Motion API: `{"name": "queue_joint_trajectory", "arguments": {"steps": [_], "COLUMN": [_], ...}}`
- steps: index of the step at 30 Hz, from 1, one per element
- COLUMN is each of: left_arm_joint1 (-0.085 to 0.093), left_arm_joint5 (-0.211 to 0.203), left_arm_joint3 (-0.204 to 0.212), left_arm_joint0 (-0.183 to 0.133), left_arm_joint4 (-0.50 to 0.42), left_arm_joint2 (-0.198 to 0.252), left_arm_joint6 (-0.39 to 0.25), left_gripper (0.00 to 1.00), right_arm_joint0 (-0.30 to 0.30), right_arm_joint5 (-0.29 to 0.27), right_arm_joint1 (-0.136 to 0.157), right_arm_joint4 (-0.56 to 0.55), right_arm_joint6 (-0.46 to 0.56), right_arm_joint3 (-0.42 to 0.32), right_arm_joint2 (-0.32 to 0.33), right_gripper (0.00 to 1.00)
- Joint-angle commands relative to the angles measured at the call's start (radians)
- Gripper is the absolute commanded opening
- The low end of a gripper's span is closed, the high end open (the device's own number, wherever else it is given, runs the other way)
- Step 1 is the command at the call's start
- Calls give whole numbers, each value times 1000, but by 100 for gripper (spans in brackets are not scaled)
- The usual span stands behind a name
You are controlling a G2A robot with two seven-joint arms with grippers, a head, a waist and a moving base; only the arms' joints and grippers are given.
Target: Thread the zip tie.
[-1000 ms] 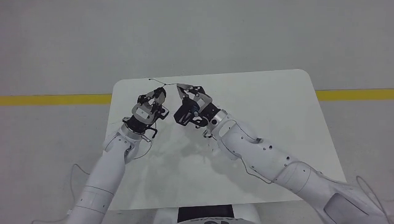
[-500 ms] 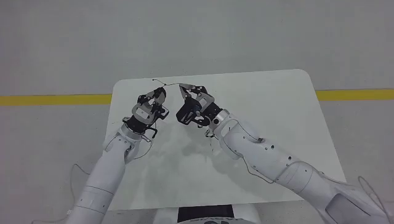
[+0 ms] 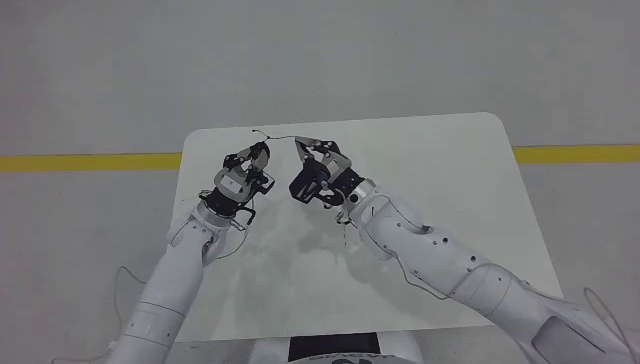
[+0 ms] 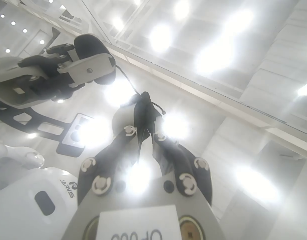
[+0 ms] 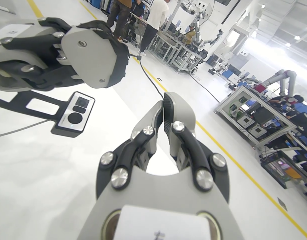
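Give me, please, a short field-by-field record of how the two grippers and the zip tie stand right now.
zip tie: thin black strand spanning the short gap between both grippers
left gripper: shut on the zip tie at its tips; a short end sticks out past them
right gripper: shut on the zip tie at its tips
threading: cannot tell whether the tail is through the head
table: white, beneath both arms
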Motion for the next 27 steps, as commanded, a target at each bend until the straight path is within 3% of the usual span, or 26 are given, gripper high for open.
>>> {"name": "queue_joint_trajectory", "arguments": {"steps": [1,27], "left_arm_joint1": [0,0], "left_arm_joint5": [0,0], "left_arm_joint3": [0,0], "left_arm_joint0": [0,0], "left_arm_joint4": [0,0], "left_arm_joint2": [0,0], "left_arm_joint6": [0,0], "left_gripper": [0,0], "right_arm_joint0": [0,-10], "right_arm_joint5": [1,20], "right_arm_joint1": [2,32], "right_arm_joint4": [0,0], "right_arm_joint6": [0,4], "right_arm_joint3": [-1,-19], "right_arm_joint2": [0,1], "right_gripper": [0,0]}}
